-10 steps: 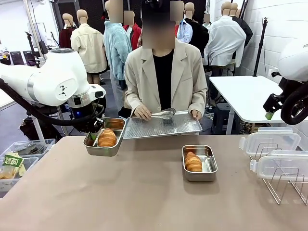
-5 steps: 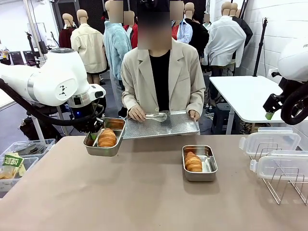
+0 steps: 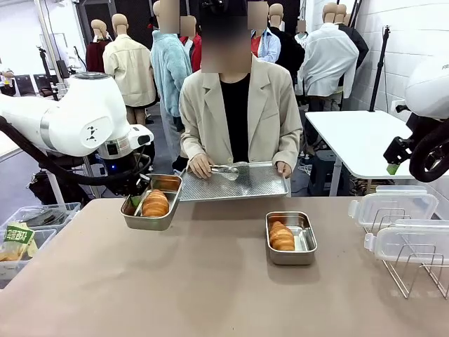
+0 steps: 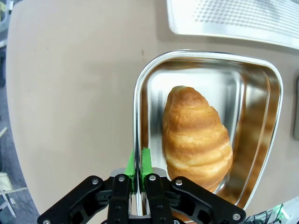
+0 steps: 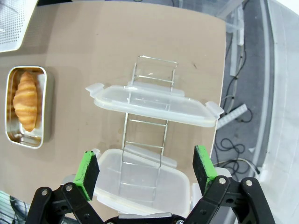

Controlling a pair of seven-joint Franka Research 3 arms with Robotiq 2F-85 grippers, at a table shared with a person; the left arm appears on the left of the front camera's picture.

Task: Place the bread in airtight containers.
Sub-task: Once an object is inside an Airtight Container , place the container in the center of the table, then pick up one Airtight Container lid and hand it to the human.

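My left gripper [image 3: 133, 201] is shut on the left rim of an airtight container [image 3: 149, 223], a steel tin held just above the table's far left. A golden ridged bread [image 3: 155, 203] lies in it. In the left wrist view the green pads [image 4: 145, 161] pinch the tin's rim [image 4: 252, 84] beside the bread [image 4: 196, 135]. A second tin [image 3: 291, 258] with bread [image 3: 281, 236] rests on the table at centre right, also seen as tin [image 5: 28, 139] and bread [image 5: 25, 100]. My right gripper [image 5: 145, 164] hangs open above the lids, empty, high at the right edge [image 3: 393, 163].
Two clear clip lids [image 3: 393, 203] [image 3: 410, 242] lean in a wire rack [image 3: 414, 274] at the right; lid [image 5: 154, 105]. A person across the table holds a perforated metal tray [image 3: 259, 184] with tongs [image 3: 226, 169]. Plastic bins [image 3: 21, 239] stand at the left.
The person has shifted the tray and tongs slightly to the left. My left gripper and its tin have dipped very slightly. The right arm has not moved.
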